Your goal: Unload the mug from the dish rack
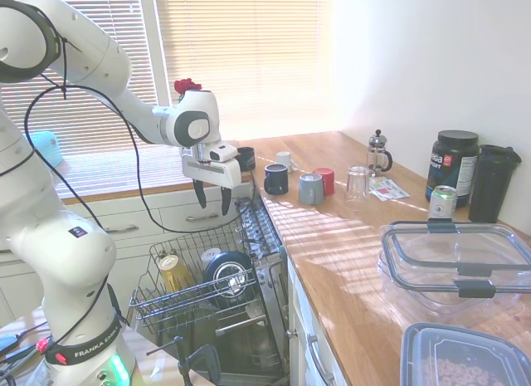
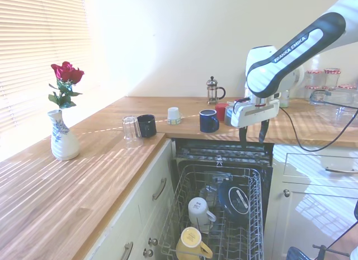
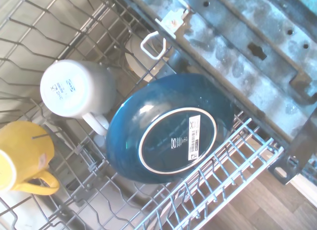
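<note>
The white mug (image 2: 199,213) sits base-up in the dish rack (image 2: 254,237), at seven o'clock below the released, empty gripper (image 2: 253,135).

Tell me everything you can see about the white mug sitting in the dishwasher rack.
The mug is plain white and looks like glazed ceramic, with one loop handle on its side. It sits upside down in the dish rack, its flat base facing up with small dark print on it. A yellow mug is on one side and a dark blue bowl leans on the other, close to its handle. The tool hangs above the rack, open, not touching the mug.
</note>
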`<state>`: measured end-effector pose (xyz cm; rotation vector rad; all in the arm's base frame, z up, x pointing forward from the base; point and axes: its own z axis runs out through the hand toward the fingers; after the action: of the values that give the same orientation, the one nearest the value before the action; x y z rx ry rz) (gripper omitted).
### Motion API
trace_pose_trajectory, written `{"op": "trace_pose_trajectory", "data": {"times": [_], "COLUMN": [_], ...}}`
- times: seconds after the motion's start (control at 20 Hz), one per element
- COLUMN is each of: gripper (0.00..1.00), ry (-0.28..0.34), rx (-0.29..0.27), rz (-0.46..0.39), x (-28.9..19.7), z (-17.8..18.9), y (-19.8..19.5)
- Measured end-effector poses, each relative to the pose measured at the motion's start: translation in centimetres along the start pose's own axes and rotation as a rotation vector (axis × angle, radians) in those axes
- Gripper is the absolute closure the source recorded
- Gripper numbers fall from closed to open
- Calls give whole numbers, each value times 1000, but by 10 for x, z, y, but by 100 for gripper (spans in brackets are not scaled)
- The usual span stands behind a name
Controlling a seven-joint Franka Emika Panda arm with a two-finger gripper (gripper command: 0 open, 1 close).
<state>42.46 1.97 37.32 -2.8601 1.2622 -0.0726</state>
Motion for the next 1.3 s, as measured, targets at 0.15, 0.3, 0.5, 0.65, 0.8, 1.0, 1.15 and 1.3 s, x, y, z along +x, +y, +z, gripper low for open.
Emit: {"op": "trace_pose_trajectory", "data": {"times": [0.15, 0.3, 0.5, 0.65, 0.8, 1.0, 1.15, 1.3], "gripper": [0, 0, 0, 0, 0, 0, 0, 0], "ry": [-5, -1, 9, 35, 75, 117, 141, 146], "rx": [-7, -18, -35, -55, -61, -72, -88, -95], "rz": [-16, -56, -117, -178, -228, -264, -281, -297], "x": [-2, -17, -50, -84, -113, -135, -135, -127], "z": [3, 13, 40, 70, 102, 147, 179, 201], "y": [-1, -17, -44, -67, -83, -89, -99, -123]}}
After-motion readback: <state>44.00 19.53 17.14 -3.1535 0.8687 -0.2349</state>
